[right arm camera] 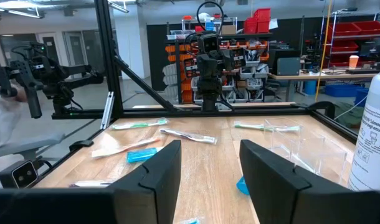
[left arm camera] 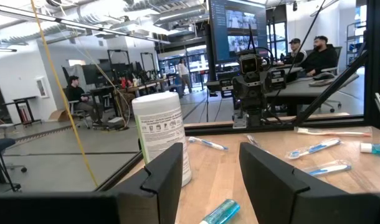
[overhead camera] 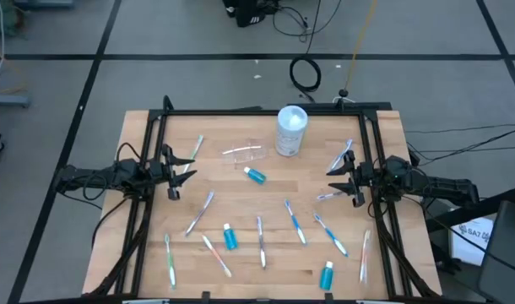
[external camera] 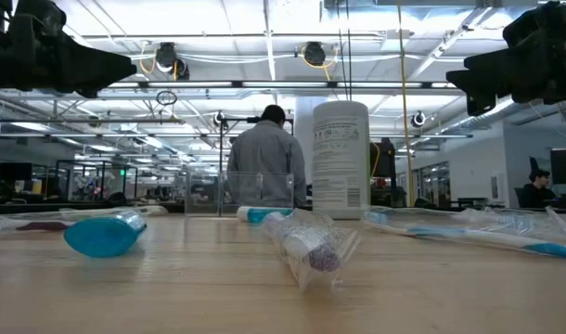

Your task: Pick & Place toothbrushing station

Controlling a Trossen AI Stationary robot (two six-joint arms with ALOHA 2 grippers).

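Wooden table (overhead camera: 148, 253); scattered toothbrushes (overhead camera: 295, 221); clear tumbler (overhead camera: 244, 154)

Desk (overhead camera: 148, 139): container (overhead camera: 291, 131) near far edge; tumbler (overhead camera: 244, 154) beside it, toward the left edge; tube (overhead camera: 255, 175) just before tumbler. Toothbrushes (overhead camera: 260, 241) and two more tubes (overhead camera: 230, 237) spread along near edge. Left gripper (overhead camera: 186, 169) over left edge, right gripper (overhead camera: 335, 177) over right edge.

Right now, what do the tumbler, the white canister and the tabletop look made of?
Tumbler: clear rigid plastic, likely acrylic; the wood grain shows through it.
White canister: opaque plastic, slightly glossy, with a printed label and a lid.
Tabletop: light wood, matte, with plank seams and grain visible; possibly butcher block.
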